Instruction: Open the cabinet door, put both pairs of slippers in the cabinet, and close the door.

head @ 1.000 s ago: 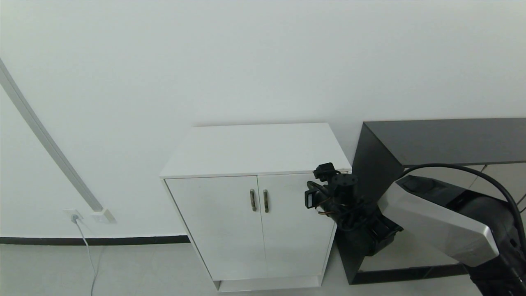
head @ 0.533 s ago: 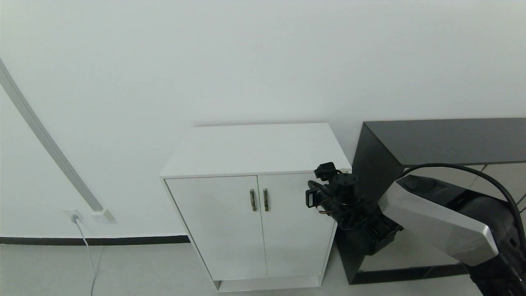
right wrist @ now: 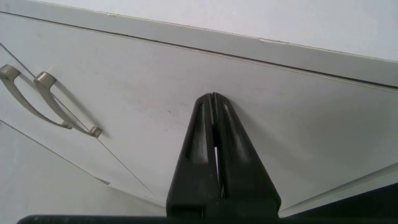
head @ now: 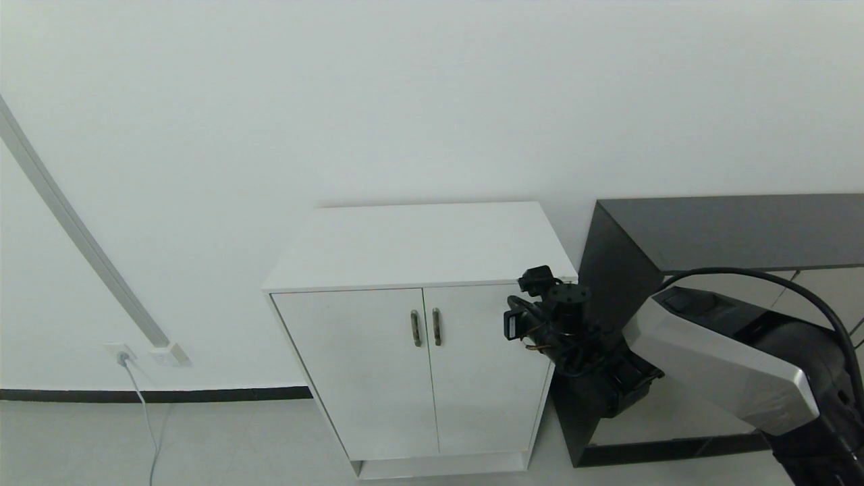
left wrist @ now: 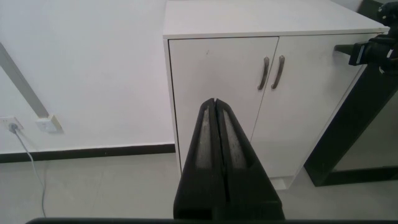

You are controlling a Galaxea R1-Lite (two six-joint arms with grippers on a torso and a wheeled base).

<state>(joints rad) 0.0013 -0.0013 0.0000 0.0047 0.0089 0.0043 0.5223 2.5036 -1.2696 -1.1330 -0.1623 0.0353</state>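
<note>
White cabinet (head: 418, 246) stands on the floor against the wall, both doors shut, paired handles (head: 415, 329) at the centre seam. Right claw (head: 511, 325) clenched, empty, at the right door's upper outer corner; contact not discernible. Left claw (left wrist: 215, 106) clenched, empty, well back from the cabinet front. Black console (head: 729, 229) just beside the cabinet's right side; wall socket (head: 121, 354) with cable to its left.

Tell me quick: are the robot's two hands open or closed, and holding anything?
Left gripper: closed, holding nothing.
Right gripper: closed, holding nothing, in front of the cabinet door.
</note>
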